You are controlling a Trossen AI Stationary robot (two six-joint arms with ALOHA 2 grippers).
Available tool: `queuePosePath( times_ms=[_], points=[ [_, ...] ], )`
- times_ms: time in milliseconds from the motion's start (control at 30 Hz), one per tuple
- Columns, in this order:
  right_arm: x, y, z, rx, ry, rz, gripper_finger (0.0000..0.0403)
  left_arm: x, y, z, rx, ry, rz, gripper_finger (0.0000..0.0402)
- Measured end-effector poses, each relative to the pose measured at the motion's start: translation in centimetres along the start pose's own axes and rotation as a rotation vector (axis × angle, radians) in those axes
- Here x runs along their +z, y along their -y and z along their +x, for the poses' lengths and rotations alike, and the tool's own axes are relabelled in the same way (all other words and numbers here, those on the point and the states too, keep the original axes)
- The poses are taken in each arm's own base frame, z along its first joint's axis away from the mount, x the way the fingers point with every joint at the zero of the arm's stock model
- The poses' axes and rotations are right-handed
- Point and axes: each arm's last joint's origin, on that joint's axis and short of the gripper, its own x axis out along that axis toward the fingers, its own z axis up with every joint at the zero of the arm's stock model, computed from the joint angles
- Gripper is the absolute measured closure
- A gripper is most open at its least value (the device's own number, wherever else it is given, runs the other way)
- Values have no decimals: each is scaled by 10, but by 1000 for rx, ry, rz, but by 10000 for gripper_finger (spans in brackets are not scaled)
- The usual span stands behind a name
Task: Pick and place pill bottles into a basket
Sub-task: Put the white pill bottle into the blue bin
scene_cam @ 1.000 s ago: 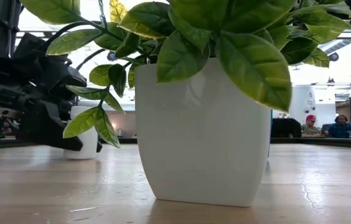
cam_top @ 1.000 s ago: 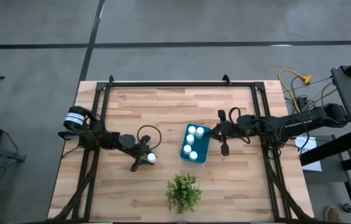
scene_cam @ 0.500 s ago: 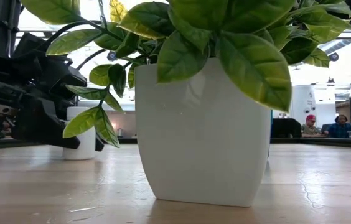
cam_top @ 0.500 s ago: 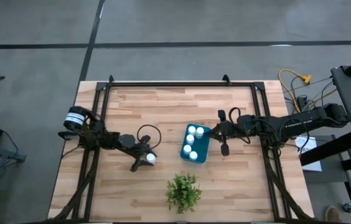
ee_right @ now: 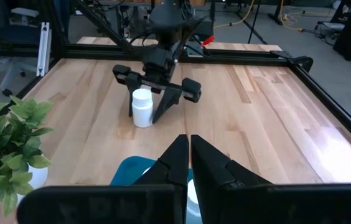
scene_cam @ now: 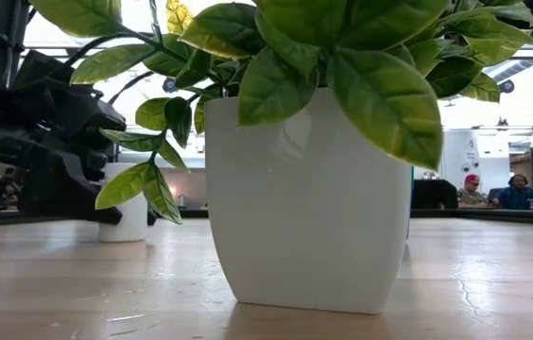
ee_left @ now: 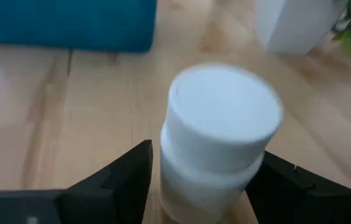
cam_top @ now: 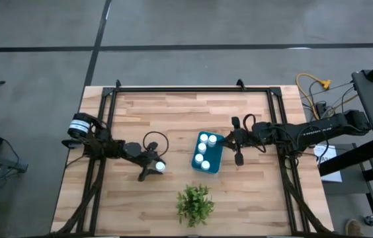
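The desk (cam_top: 173,112) carries all things. The plant (cam_top: 195,203) is placed near its front edge. The basket (cam_top: 207,152), with five pill bottles (cam_top: 203,149) inside, is found at the middle. Just beside it the right gripper (cam_top: 237,157) is seen with fingers pressed together. The left gripper (cam_top: 155,169) is spread around one upright bottle (cam_top: 161,166), left of the basket.

Both robot arms are dark, almost black, and made of long thin parts joined together. The left arm (cam_top: 110,148) has a round white and black part near its base and a thin black cable that makes a loop. The right arm (cam_top: 305,132) has small white writing on its side and black cables.
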Motion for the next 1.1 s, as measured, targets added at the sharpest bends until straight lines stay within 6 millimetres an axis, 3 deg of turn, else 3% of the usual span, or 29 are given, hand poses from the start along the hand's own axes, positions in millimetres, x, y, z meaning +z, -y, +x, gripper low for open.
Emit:
queuePosePath(
  times_ms=[667,1100],
  points=[
    [0,0,0,0,2,17,394,-5,2,-20,25,67,11,187],
    [0,0,0,0,3,17,394,0,2,-19,21,102,16,187]
  ],
)
